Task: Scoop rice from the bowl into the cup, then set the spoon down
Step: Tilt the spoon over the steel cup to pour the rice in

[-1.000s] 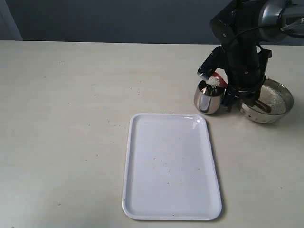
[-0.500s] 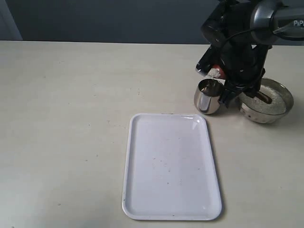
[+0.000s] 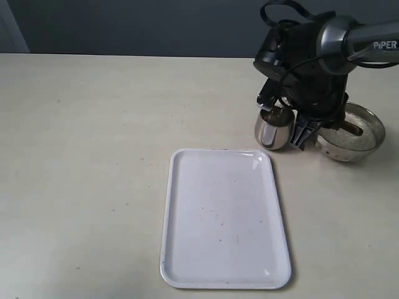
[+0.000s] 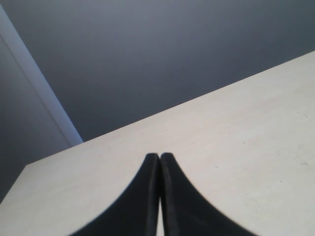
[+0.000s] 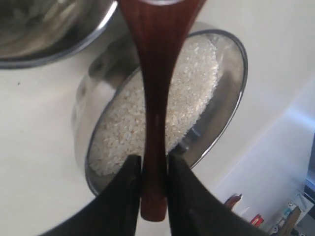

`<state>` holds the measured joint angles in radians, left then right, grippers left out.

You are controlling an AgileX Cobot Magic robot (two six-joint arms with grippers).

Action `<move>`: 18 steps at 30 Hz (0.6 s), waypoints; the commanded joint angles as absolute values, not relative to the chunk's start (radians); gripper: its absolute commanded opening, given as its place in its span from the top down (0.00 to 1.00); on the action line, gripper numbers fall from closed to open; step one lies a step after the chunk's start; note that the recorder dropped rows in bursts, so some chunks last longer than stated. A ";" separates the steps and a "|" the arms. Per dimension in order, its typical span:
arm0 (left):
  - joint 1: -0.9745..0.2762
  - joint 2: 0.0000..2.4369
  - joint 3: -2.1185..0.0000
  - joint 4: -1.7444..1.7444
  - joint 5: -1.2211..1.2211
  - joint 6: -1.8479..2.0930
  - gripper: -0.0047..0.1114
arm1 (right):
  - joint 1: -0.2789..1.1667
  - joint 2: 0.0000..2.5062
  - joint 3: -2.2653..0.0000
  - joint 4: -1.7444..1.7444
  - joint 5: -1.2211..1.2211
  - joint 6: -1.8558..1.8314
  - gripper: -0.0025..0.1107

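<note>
My right gripper (image 3: pixel 303 128) hangs between the cup (image 3: pixel 272 132) and the bowl (image 3: pixel 350 149), shut on the end of the dark reddish-brown spoon handle (image 5: pixel 156 113). The spoon's scoop end is tipped down into the cup's mouth (image 3: pixel 274 116). In the right wrist view the fingers (image 5: pixel 129 183) clamp the handle from both sides, over the bowl (image 5: pixel 231 105) and its bed of white rice (image 5: pixel 192 93). A steel rim, seemingly the cup (image 5: pixel 59 49), shows beyond. My left gripper (image 4: pixel 159 156) is shut and empty over bare table, outside the exterior view.
A white rectangular tray (image 3: pixel 224 218) lies on the beige table (image 3: pixel 93 156), just in front of the cup. A few dark specks dot the tray. The right arm (image 3: pixel 312 56) reaches in from the far right.
The spoon, heaped with rice above the cup a second ago, has tipped down into the cup and shows no rice. The right gripper has rolled and shifted slightly left.
</note>
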<state>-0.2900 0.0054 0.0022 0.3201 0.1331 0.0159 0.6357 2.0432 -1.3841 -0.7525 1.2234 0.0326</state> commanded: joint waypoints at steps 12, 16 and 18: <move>-0.291 0.000 0.000 0.316 0.123 0.008 0.96 | 0.658 2.067 -1.381 -0.847 1.221 0.085 0.98; -0.291 0.000 0.000 0.316 0.123 0.008 0.96 | 0.658 2.068 -1.381 -0.854 1.221 0.091 0.98; -0.291 0.000 0.000 0.316 0.123 0.008 0.96 | 0.658 2.068 -1.381 -0.854 1.221 0.091 0.98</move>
